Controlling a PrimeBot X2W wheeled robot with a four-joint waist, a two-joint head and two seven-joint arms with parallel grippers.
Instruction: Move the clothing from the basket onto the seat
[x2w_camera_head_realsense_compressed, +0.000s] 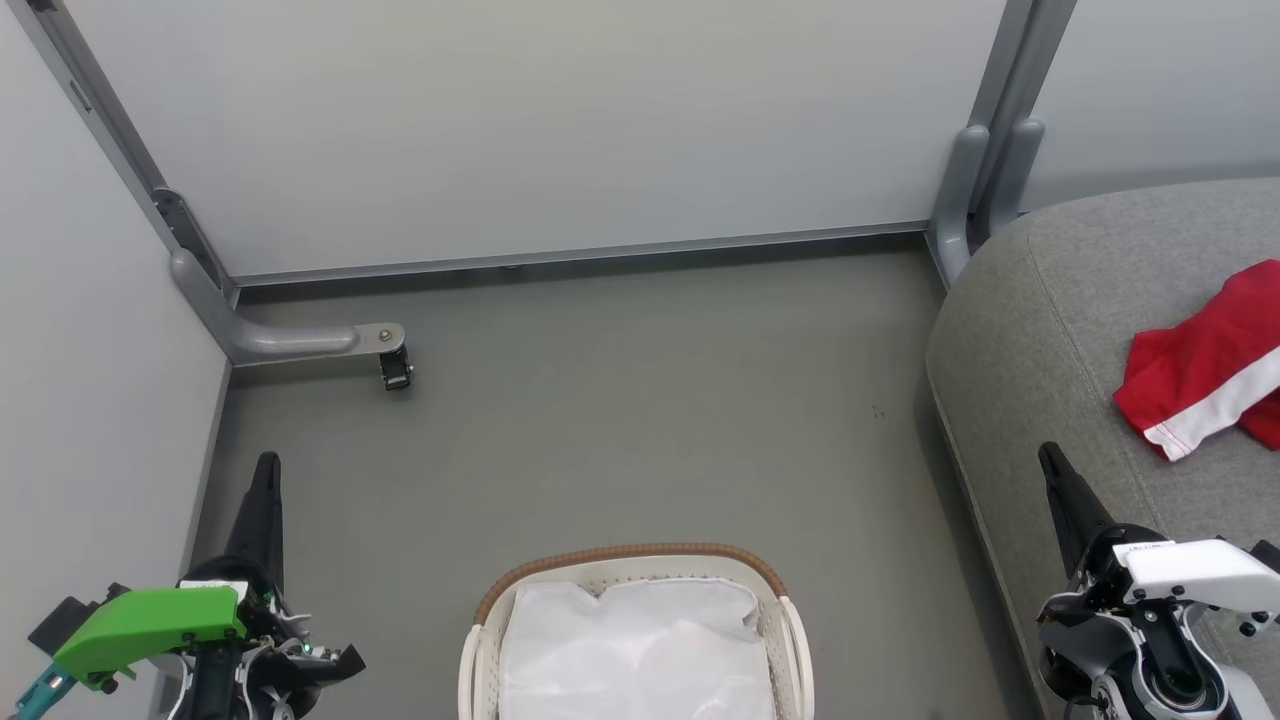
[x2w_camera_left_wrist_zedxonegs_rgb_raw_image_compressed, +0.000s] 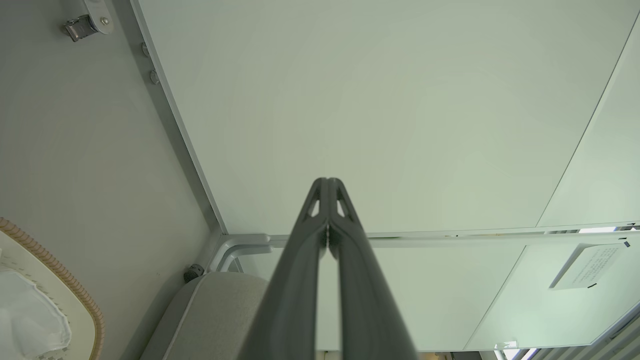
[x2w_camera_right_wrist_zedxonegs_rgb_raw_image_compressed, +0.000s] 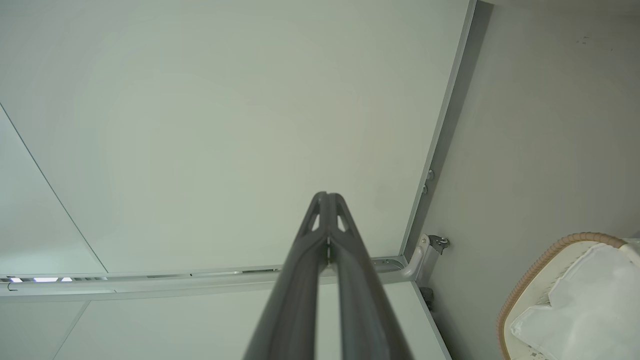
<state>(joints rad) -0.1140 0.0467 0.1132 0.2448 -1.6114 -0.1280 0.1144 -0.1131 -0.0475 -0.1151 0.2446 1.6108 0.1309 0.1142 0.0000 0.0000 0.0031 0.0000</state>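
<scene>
A red garment with a white stripe, the clothing (x2w_camera_head_realsense_compressed: 1205, 362), lies on the grey seat (x2w_camera_head_realsense_compressed: 1050, 300) at the right. The white basket (x2w_camera_head_realsense_compressed: 487, 620) with its brown woven rim stands on the floor at bottom centre, showing just its white liner (x2w_camera_head_realsense_compressed: 640, 650) inside. My left gripper (x2w_camera_head_realsense_compressed: 268, 462) is at the lower left, fingers pressed together with nothing between them, and is seen again as the left gripper (x2w_camera_left_wrist_zedxonegs_rgb_raw_image_compressed: 327, 181). My right gripper (x2w_camera_head_realsense_compressed: 1048, 452) hangs over the seat's front edge, shut and empty, and appears too as the right gripper (x2w_camera_right_wrist_zedxonegs_rgb_raw_image_compressed: 327, 195). The basket rim (x2w_camera_left_wrist_zedxonegs_rgb_raw_image_compressed: 60, 272) and the basket rim (x2w_camera_right_wrist_zedxonegs_rgb_raw_image_compressed: 545, 260) show at the wrist views' edges.
Pale partition panels (x2w_camera_head_realsense_compressed: 560, 120) wall in the grey floor (x2w_camera_head_realsense_compressed: 620, 420) at the back and left. A grey metal foot with a small caster (x2w_camera_head_realsense_compressed: 395, 372) juts from the left corner. Another grey post (x2w_camera_head_realsense_compressed: 975, 180) stands beside the seat's back corner.
</scene>
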